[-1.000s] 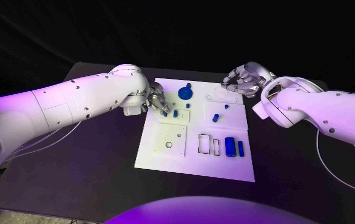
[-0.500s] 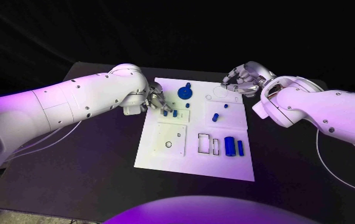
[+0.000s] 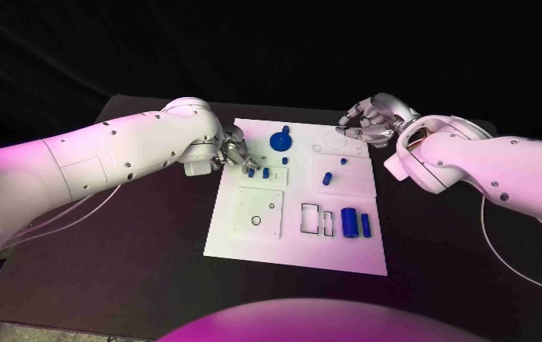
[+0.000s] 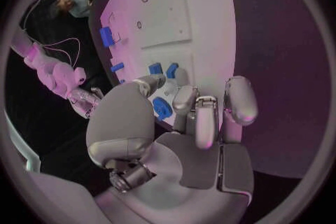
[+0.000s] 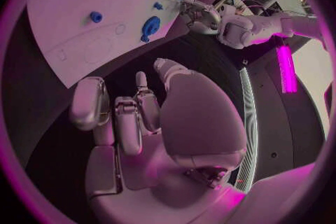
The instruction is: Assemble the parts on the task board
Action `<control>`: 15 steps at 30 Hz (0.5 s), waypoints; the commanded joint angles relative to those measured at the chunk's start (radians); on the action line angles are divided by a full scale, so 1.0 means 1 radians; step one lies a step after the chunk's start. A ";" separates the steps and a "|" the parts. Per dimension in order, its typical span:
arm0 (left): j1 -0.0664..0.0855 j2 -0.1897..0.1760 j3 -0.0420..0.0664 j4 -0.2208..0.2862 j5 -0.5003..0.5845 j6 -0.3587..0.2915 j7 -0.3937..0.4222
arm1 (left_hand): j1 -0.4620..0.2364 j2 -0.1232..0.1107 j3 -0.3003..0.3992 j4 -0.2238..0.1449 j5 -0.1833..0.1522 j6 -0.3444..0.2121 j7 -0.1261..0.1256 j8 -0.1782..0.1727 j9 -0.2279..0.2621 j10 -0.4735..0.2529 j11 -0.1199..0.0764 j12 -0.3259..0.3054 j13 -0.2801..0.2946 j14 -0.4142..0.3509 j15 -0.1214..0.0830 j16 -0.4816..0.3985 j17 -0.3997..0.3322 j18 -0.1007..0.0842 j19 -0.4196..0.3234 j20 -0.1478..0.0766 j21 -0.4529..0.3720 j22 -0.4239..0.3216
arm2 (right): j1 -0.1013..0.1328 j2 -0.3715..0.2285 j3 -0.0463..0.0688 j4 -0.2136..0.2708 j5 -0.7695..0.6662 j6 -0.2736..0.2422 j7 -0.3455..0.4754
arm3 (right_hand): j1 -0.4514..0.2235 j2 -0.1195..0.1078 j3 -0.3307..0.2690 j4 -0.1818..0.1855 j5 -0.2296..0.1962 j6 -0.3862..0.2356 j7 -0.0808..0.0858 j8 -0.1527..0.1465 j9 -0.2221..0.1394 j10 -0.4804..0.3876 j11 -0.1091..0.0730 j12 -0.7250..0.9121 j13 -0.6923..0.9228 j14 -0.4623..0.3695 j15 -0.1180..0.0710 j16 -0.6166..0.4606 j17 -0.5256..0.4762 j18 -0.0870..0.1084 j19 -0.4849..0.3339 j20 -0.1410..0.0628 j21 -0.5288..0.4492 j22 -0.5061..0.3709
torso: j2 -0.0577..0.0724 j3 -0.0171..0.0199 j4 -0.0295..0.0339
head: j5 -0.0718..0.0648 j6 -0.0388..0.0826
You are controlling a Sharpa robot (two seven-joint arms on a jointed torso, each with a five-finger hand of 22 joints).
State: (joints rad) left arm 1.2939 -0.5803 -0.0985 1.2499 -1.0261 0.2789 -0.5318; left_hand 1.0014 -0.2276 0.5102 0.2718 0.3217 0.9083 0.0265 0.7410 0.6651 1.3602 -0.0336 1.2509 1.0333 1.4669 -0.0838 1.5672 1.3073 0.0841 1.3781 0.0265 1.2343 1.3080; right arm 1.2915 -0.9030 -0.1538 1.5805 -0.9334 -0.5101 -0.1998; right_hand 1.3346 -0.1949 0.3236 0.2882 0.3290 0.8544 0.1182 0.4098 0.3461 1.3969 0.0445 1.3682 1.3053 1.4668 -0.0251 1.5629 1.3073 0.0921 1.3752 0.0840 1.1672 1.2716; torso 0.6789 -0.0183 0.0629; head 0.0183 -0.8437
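I hold my left robot hand [image 3: 235, 153], fingers curled, whether gripping anything I cannot tell, at the task board's [image 3: 296, 257] left edge beside two small blue parts [image 3: 258, 173] already standing in their plate, while my right robot hand [image 3: 367, 127] waits curled and empty-looking at the far right corner.

Task board [image 3: 296, 232] matt white plastic; parts [image 3: 350, 222] blue plastic; left robot hand [image 4: 189, 117] smooth silvery, slightly glossy.

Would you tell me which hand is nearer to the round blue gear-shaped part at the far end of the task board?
Left. The left hand sits at the board's left edge, just beside the round blue part; the right hand hovers off the task board's far right corner, farther away.
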 commanded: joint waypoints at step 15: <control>0.004 -0.033 0.033 0.042 0.043 -0.167 0.054 | 0.024 0.011 -0.105 0.020 0.104 -0.086 0.026 -0.022 0.003 -0.035 0.012 0.012 0.003 0.104 0.009 0.004 0.263 -0.003 0.007 0.010 -0.013 0.114 | -0.002 0.002 0.000 -0.001 -0.006 0.010 0.005 | -0.011 -0.001 0.007 -0.001 0.004 0.008 0.002 -0.004 -0.001 -0.001 -0.006 0.000 0.001 0.095 -0.005 -0.005 0.226 0.005 0.001 -0.008 -0.005 0.000 | -0.004 0.0030 -0.0004 | -0.010 0.017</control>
State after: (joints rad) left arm 1.2965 -0.6142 -0.0673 1.2874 -1.0178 0.1874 -0.5213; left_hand 1.0325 -0.2196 0.4049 0.2917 0.4229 0.8218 0.0536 0.7195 0.6667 1.3250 -0.0206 1.2581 1.0347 1.4654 -0.0814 1.5672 1.3073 0.0842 1.3827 0.0294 1.2177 1.3079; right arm 1.2908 -0.9018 -0.1538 1.5795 -0.9329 -0.5101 -0.1991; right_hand 1.3346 -0.1949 0.3261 0.2856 0.3290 0.8577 0.1214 0.4099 0.3462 1.3969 0.0445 1.3682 1.3053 1.4668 -0.0251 1.5629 1.3073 0.0921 1.3752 0.0840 1.1672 1.2714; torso 0.6756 -0.0156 0.0639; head 0.0105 -0.8288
